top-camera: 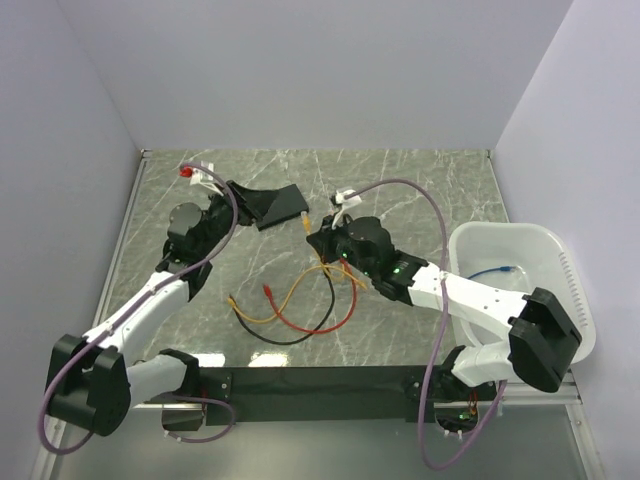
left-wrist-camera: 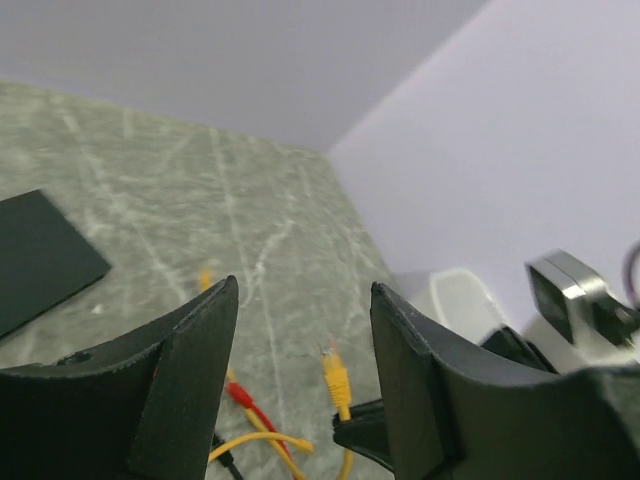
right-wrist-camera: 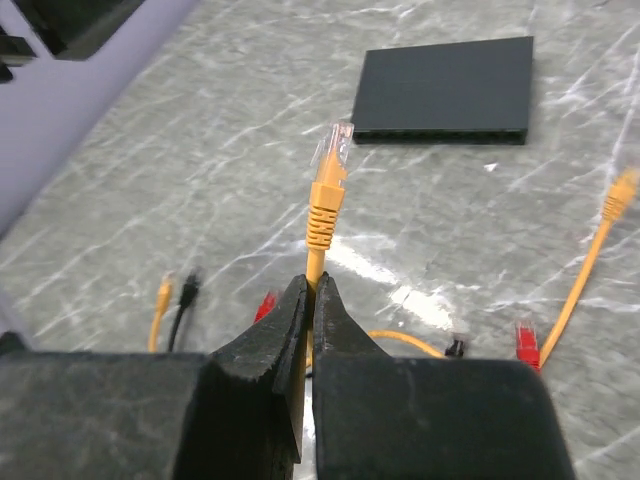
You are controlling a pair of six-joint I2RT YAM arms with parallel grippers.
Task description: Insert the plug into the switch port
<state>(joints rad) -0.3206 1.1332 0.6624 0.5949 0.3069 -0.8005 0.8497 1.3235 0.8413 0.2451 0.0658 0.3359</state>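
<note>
The switch (top-camera: pixel 285 205) (right-wrist-camera: pixel 445 90) (left-wrist-camera: pixel 40 260) is a flat black box lying on the marble table, with its row of ports on the edge that faces my right wrist camera. My right gripper (top-camera: pixel 318 237) (right-wrist-camera: pixel 312 285) is shut on a yellow cable just behind its plug (right-wrist-camera: pixel 330 165) (top-camera: pixel 305 222) (left-wrist-camera: pixel 336 375). The plug points toward the switch, a short way off it and above the table. My left gripper (top-camera: pixel 243 203) (left-wrist-camera: pixel 303 290) stands open high above the table, clear of the switch. Nothing is between its fingers, and the switch lies outside the left finger (left-wrist-camera: pixel 190 350).
Loose red, yellow and black cables (top-camera: pixel 290 310) lie tangled in the middle of the table, their plugs (right-wrist-camera: pixel 525 340) near my right gripper. A white bin (top-camera: pixel 505 232) with a blue cable (top-camera: pixel 497 271) stands at the right edge. A small red-tipped part (top-camera: pixel 185 172) sits on my left arm, at its wrist.
</note>
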